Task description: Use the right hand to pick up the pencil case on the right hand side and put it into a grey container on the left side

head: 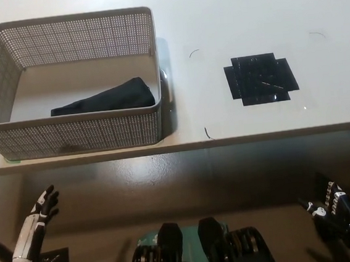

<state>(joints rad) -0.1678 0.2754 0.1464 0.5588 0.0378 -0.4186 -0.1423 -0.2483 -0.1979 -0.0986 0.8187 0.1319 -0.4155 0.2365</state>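
The black pencil case (105,98) lies inside the grey mesh container (70,132) at the table's left, resting along its near wall. My black right hand (334,204) hangs below the table's front edge at the bottom right, fingers spread and holding nothing. At the bottom left my white left hand (41,207) is also below the table edge, open and empty.
A black tape cross (260,79) marks the white table (232,14) right of centre, with thin corner marks around it. The table's front edge (225,141) runs across the middle of the view.
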